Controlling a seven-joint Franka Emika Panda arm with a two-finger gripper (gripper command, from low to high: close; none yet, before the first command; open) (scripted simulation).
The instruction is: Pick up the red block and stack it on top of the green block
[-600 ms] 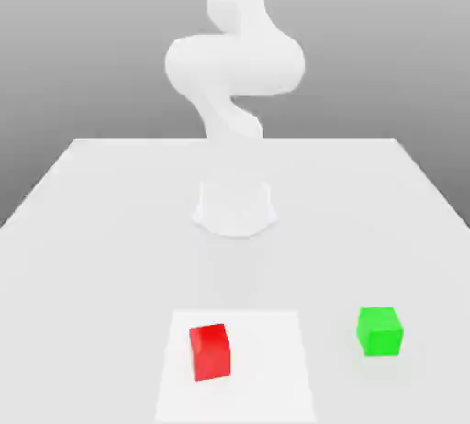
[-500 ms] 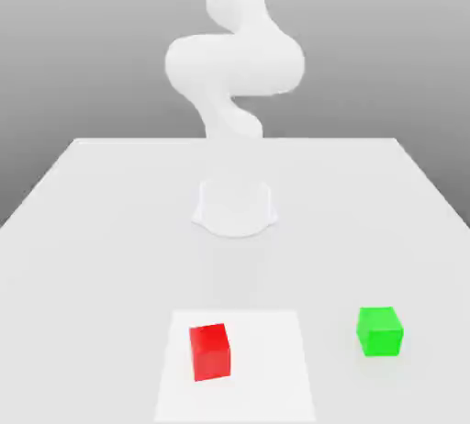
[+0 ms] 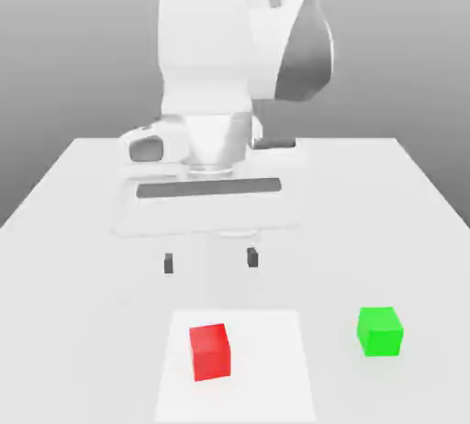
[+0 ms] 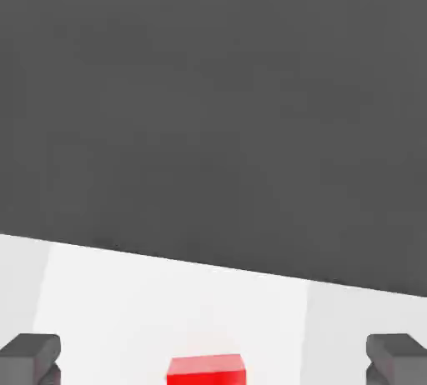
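Observation:
The red block rests on a pale square patch of the table, near the front. To its right in the exterior view sits the green block, alone on the table. My gripper hangs above the table behind the red block, open, with nothing between its two dark fingertips. In the hand view the red block lies midway between the two fingers, farther off and untouched.
The white arm rises behind the gripper at the middle of the table. A lighter square patch marks the surface under the red block. The table's far edge meets a grey backdrop.
The hand has come into the exterior view, now hanging wide open over the table behind the red block. Neither block has shifted.

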